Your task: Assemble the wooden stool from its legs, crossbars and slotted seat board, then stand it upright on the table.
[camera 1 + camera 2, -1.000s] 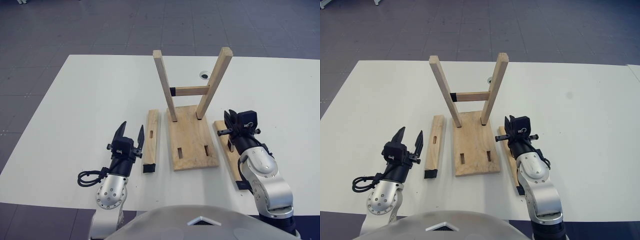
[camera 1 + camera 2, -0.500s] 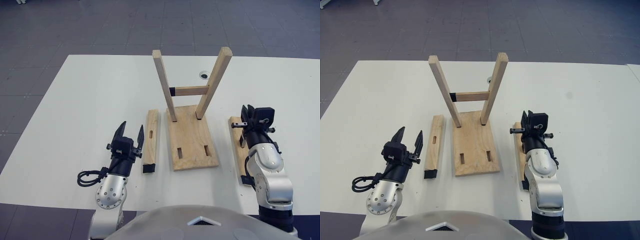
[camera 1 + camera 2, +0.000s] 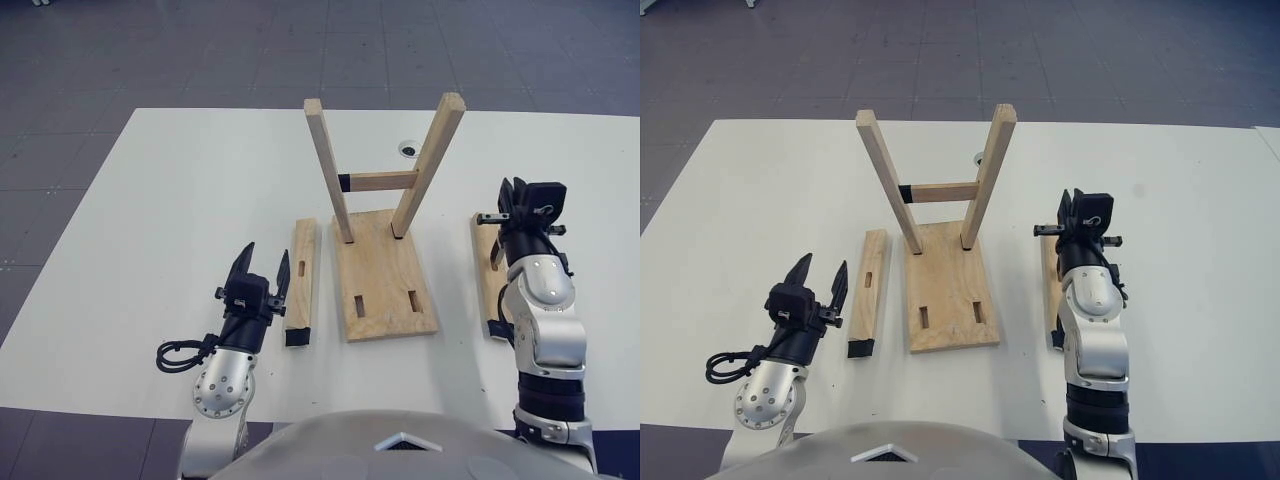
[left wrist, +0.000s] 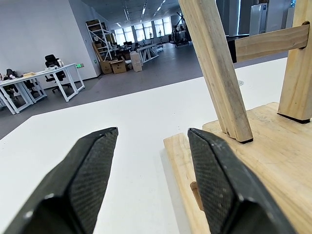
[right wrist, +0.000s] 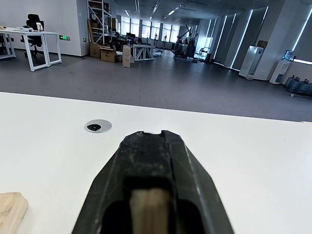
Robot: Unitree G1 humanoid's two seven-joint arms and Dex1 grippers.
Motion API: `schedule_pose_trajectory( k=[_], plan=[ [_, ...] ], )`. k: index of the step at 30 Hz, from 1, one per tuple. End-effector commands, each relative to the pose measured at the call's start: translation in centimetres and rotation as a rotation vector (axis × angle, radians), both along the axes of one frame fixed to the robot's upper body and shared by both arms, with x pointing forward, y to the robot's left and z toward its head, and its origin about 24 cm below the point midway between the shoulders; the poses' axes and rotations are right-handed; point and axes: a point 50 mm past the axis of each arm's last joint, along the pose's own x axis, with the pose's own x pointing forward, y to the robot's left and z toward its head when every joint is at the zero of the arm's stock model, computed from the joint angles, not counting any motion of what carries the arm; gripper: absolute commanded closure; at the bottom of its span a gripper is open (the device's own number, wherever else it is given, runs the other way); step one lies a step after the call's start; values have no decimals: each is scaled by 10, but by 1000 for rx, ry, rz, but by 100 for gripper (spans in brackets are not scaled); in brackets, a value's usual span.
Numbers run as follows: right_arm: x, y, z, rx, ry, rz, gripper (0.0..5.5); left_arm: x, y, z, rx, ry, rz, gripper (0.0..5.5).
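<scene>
Wooden seat board (image 3: 385, 275) lies flat mid-table (image 3: 170, 200), upright legs (image 3: 330, 170) and crossbar (image 3: 382, 181) standing in it. Left loose leg (image 3: 303, 275) lies just beside it; left gripper (image 3: 266, 255) fingers wide nearby. Right gripper (image 3: 512, 188) fingers pinch right loose leg (image 3: 487, 285).

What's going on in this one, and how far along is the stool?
The stool is half built. The seat board lies flat on the white table. Two legs, joined by a crossbar, stand in its far slots, and the two near slots are empty. The right tool is closed on a loose leg lying to the right of the board. The left tool sits open beside another loose leg lying to the left of the board.
</scene>
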Motion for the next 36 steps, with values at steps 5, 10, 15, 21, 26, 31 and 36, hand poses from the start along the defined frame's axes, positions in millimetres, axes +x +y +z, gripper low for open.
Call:
schedule_pose_trajectory(
  k=[5,10,15,21,26,31,36],
  plan=[
    [-6,0,8,-7,-27,25,359,2,0,-2,10,10,2,285],
    [-8,-2,8,-8,-25,15,278,1,0,-1,9,9,3,285],
    [-9,-3,7,-7,-17,8,198,1,0,0,10,8,3,285],
    [-9,2,0,13,39,23,182,2,1,0,11,5,2,285],
    [-11,5,-5,69,80,54,285,2,0,1,10,3,2,285],
    [-13,6,-7,82,101,54,383,1,0,2,11,2,3,285],
    [-15,8,-5,94,102,63,475,1,1,2,12,2,4,285]
  ],
)
